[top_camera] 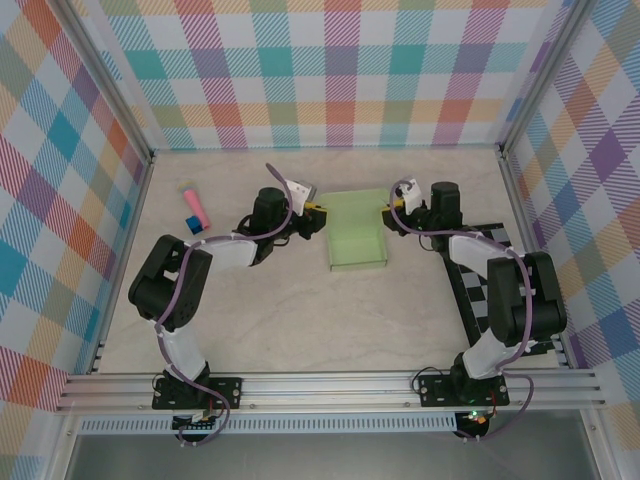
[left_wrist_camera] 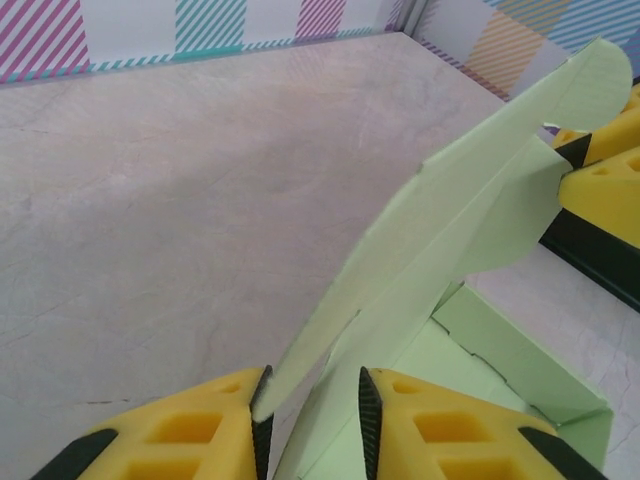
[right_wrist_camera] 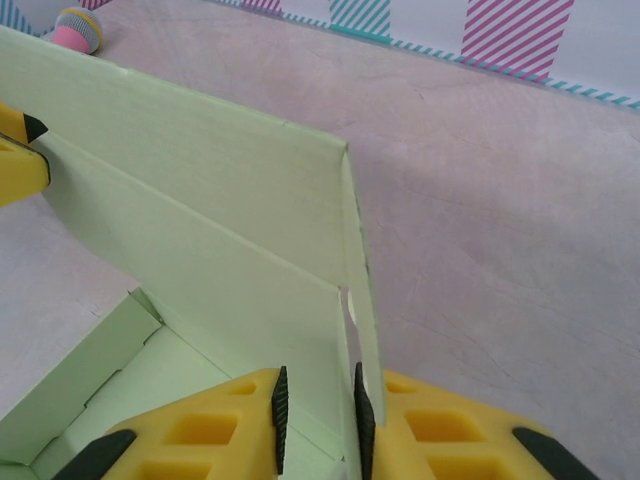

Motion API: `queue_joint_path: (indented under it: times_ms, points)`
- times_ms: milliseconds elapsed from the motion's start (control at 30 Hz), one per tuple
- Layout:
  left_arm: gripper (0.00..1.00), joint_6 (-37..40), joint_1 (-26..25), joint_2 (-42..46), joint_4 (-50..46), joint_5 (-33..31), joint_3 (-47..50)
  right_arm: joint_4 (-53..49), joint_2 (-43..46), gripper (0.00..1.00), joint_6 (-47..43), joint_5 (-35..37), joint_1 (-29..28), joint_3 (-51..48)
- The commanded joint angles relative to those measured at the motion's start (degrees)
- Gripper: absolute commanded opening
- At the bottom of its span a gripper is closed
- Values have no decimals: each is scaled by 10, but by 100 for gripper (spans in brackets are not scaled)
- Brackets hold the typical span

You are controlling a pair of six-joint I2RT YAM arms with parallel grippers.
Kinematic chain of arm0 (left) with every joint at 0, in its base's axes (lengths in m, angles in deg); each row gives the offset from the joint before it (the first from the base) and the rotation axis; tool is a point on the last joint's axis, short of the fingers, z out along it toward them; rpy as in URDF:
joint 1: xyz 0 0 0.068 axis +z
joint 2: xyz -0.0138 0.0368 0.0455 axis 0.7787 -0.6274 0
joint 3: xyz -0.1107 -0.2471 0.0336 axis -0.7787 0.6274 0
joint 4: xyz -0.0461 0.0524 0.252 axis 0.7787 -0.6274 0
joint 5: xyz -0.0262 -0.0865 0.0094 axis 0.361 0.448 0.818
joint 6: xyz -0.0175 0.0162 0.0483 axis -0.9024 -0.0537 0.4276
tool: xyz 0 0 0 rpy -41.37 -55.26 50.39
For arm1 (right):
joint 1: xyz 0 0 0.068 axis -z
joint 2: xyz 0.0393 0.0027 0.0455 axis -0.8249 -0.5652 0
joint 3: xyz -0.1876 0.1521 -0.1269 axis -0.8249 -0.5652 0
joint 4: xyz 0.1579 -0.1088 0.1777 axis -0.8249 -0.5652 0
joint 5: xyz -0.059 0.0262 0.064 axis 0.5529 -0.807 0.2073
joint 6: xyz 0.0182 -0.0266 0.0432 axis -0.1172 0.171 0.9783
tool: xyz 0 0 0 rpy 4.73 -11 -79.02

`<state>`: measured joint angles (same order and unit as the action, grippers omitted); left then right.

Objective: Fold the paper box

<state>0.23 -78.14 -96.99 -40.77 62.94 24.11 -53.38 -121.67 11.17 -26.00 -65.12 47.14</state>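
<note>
Overhead, the table is a pale, faintly veined stone-look top, boxed in on three sides by walls of pastel plaid in pink, teal, orange and purple. A ribbed aluminium rail runs along the near edge, and both arm bases are bolted to it. A black-and-white checkered board lies flat against the right wall, partly under the right arm. A pink-and-blue stick rests at the far left, well apart from everything else.

The paper box sits at the middle of the table as a light-green open tray, its far panel lifted off the surface. The left gripper meets that panel's left end and the right gripper its right end.

In the left wrist view the card runs between the black pads and touches one; whether the other bears on it I cannot tell. In the right wrist view the pads stand apart, the panel's corner fold near the right one and not pinched
</note>
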Motion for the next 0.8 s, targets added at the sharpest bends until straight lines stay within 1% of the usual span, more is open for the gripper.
queue_joint_path:
  times_ms: [0,100,167,233,433,467,633,700,767]
  points:
    - [26,19,-9,-4,20,-11,-3,1,8,23,2,-3,-7,4]
    - [21,23,-13,0,19,-20,-3,22,16,18,22,28,-19,-10]
    - [21,24,-17,1,12,-27,-4,41,21,15,36,54,-29,-20]
    - [21,27,-19,0,1,-25,-7,51,23,14,40,81,-42,-26]
    - [21,28,-21,1,-13,-34,-10,97,25,9,57,193,-77,-44]
    - [21,28,-22,0,-22,-39,-14,100,25,7,76,209,-83,-44]
    - [19,26,-23,2,-38,-49,-24,109,19,3,81,300,-127,-39]
    - [15,27,-25,2,-49,-55,-32,115,14,2,91,345,-142,-39]
    - [12,26,-27,2,-59,-59,-39,124,11,2,104,366,-149,-41]
